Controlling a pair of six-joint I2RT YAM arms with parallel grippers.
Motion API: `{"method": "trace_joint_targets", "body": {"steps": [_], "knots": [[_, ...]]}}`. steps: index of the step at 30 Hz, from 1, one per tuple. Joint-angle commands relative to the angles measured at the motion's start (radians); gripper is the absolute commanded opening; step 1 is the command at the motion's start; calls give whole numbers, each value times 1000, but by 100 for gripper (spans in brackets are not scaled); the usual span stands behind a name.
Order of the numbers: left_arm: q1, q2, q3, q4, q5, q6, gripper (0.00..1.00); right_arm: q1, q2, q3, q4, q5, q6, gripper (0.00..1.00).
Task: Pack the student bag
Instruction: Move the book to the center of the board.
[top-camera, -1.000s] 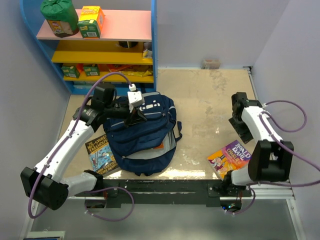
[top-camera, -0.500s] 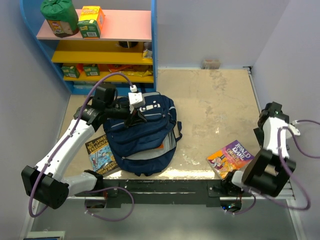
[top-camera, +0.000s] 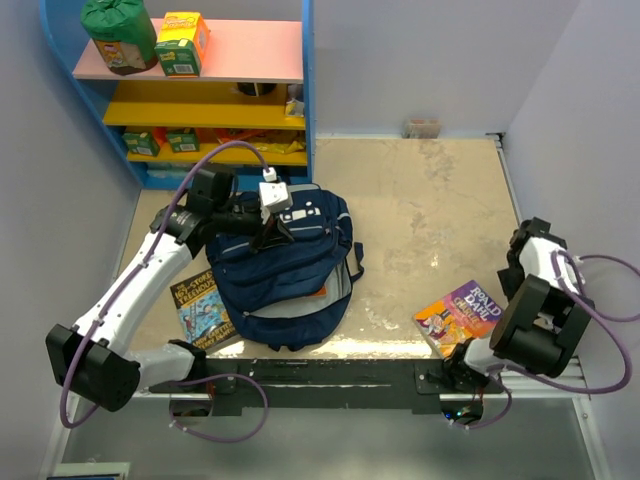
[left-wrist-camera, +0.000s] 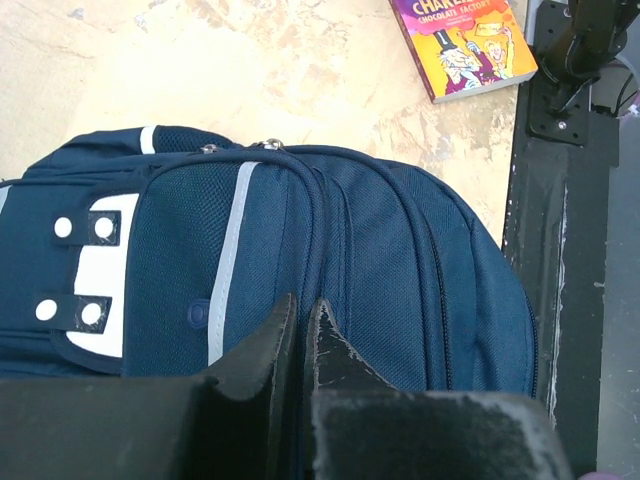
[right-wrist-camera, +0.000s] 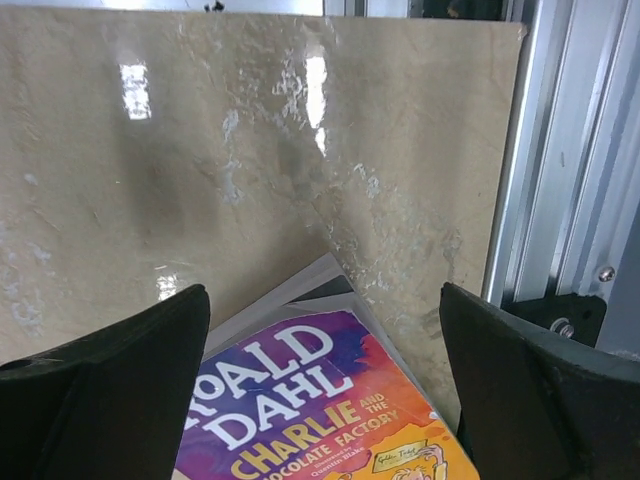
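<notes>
The student bag (top-camera: 285, 265) lay flat on the left half of the tabletop (top-camera: 420, 190), its base toward the blue shelf unit (top-camera: 306, 100) and its top end toward the arm mounts. The white patch (left-wrist-camera: 95, 275) and the thin light stripe (left-wrist-camera: 230, 260) faced up, and along its right edge a gap showed grey lining (top-camera: 342, 290).

The left end effector (left-wrist-camera: 302, 308) sat right on the bag near its base, clenched, fingers (left-wrist-camera: 262, 345) almost together with the tips against the navy fabric. Whether anything was pinched between them I could not tell.

Just beside the bag's left edge, a comic-covered book (top-camera: 200, 305) lay half tucked under it. Well to the right, near the front edge, a purple and orange Roald Dahl book (top-camera: 462, 315) lay flat, apart from the bag.

The right end effector (right-wrist-camera: 320, 300) hung over that book, released, both fingers (right-wrist-camera: 100, 400) spread wide and gripping nothing, with the title visible between them. The right arm was folded by the tabletop's right edge.

On the shelf's pink top sat a green bag (top-camera: 118, 30) and a yellow-green carton (top-camera: 183, 42).
</notes>
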Motion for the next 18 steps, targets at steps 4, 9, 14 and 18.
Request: {"method": "trace_joint_targets", "body": {"steps": [4,9,14,18], "knots": [[14,12,95,68,-39,23,0,90,128,9,33,8,58,99],[15,21,111,69,-39,12,0,194,213,11,39,-17,107,99],[15,17,118,65,-50,11,0,423,259,80,69,-116,179,98],[15,15,117,64,-50,7,0,575,280,118,102,-193,203,97]]}}
